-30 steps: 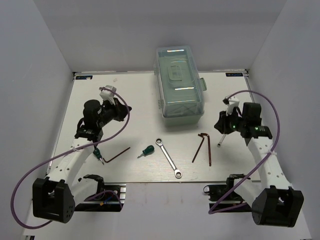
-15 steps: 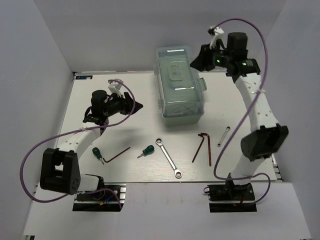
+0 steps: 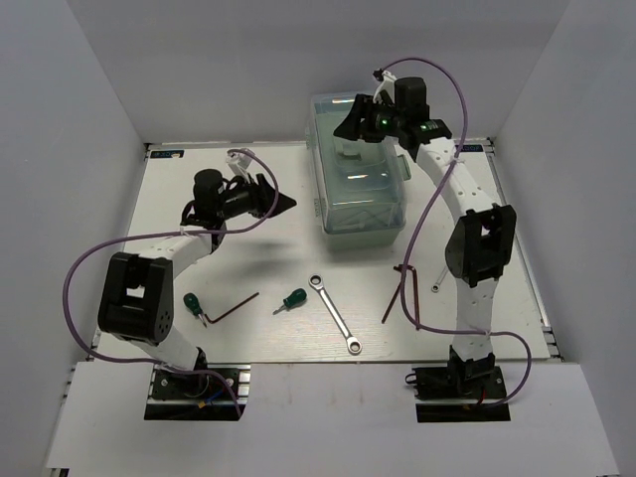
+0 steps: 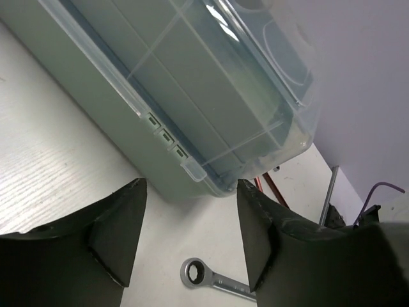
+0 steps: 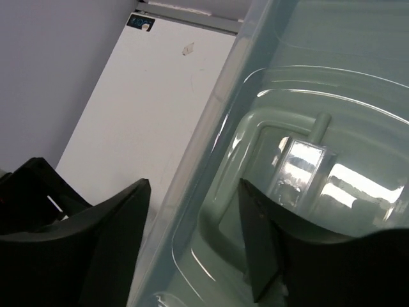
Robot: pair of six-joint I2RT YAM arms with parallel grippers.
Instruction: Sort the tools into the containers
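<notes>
Since my right gripper and left gripper have swung to the toolbox, fingers spread and empty, I judge opening it comes first.

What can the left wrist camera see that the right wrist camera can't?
Only the left wrist view shows the toolbox from its side, the ring end of the long wrench and a reddish hex key. Only the right wrist view shows the lid's handle from above and a blue sticker at a corner of the table. Both show the closed toolbox, the white table and open jaws holding nothing.
</notes>
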